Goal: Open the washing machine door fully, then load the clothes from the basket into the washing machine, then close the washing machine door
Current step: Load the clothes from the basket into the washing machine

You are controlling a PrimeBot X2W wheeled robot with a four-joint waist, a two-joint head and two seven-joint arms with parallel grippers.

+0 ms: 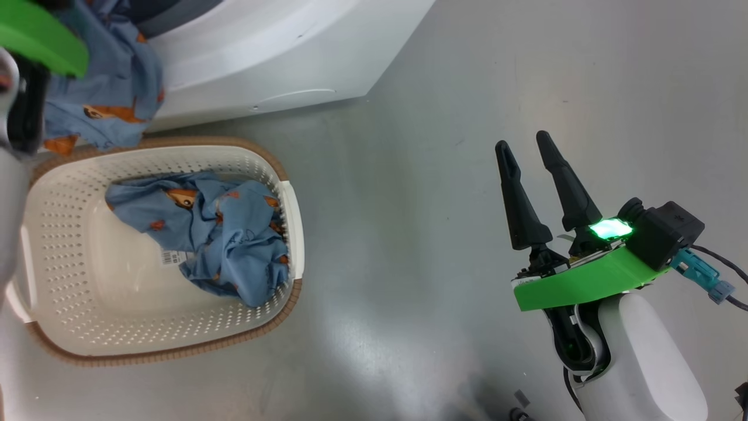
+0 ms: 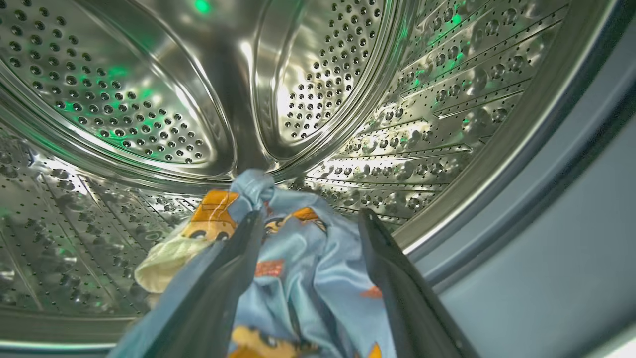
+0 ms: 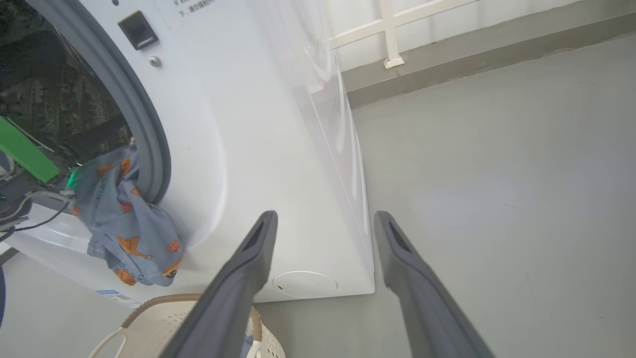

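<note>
Jaws of the left gripper (image 2: 310, 214) stood spread inside the washing machine (image 1: 263, 52), a garment (image 2: 298, 268) draped between them. More clothes (image 1: 216, 228) lay in the basket (image 1: 290, 222), soft and light, probably best pinched at a fold. Over bare floor, the right gripper (image 1: 523, 141) gaped empty.

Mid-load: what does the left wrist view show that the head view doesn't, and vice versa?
Left wrist: the steel drum interior, with the printed garment lying between the fingers of the open left gripper. Head: the basket with a second garment inside, and the open right gripper over the floor. Both: that blue printed garment at the washing machine mouth.
</note>
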